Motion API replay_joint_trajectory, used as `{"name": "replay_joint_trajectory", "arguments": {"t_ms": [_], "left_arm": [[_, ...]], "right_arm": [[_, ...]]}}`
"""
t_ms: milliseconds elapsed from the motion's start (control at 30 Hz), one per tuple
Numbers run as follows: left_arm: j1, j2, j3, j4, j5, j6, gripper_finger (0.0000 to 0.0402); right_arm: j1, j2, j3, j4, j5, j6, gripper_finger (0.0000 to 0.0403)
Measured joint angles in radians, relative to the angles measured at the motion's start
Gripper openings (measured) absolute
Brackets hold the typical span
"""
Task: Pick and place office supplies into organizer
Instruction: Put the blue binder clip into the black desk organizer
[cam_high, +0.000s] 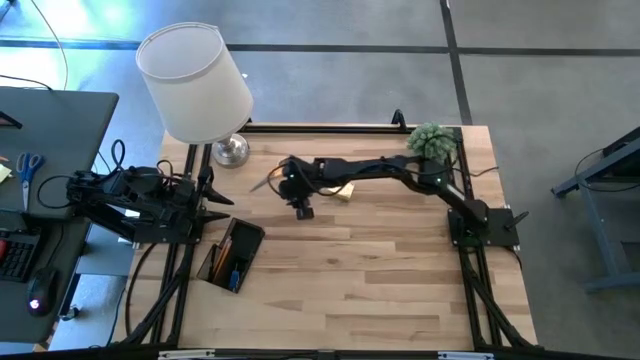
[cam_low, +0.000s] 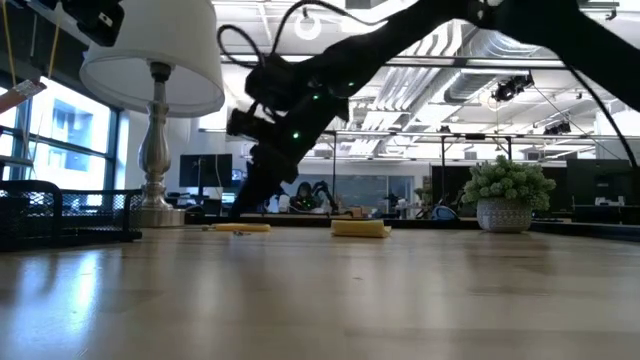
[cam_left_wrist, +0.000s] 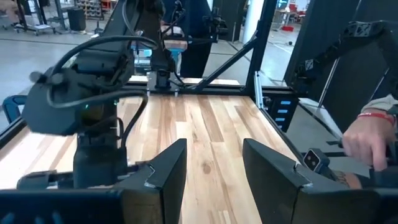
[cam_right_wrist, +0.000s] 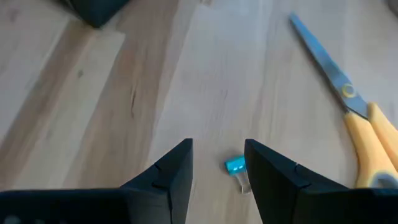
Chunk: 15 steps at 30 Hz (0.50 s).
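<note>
My right gripper is open and slants down over the table's middle. A small blue piece lies on the wood, seen between its fingertips; they are not touching it. Yellow-handled scissors lie flat beside it, also seen in the low view. A yellow sticky-note pad lies flat just right of the gripper. The black organizer sits at the near left, holding pencils and pens. My left gripper waits open at the table's left edge.
A white-shaded lamp with a chrome base stands at the far left. A small green plant stands at the far right corner. A person's hand shows beyond the table edge in the left wrist view. Bare wood lies along the near side.
</note>
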Motion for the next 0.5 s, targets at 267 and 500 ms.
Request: {"name": "replay_joint_trajectory", "arguments": {"t_ms": [267, 500], "left_arm": [[0.000, 0.000, 0.000, -0.006, 0.000, 0.003, 0.0145], [0.000, 0.000, 0.000, -0.011, 0.000, 0.006, 0.0145]], "right_arm": [[-0.007, 0.075, 0.131, -0.123, 0.019, -0.097, 0.0139], [-0.021, 0.074, 0.103, -0.117, 0.014, -0.133, 0.0139]]}}
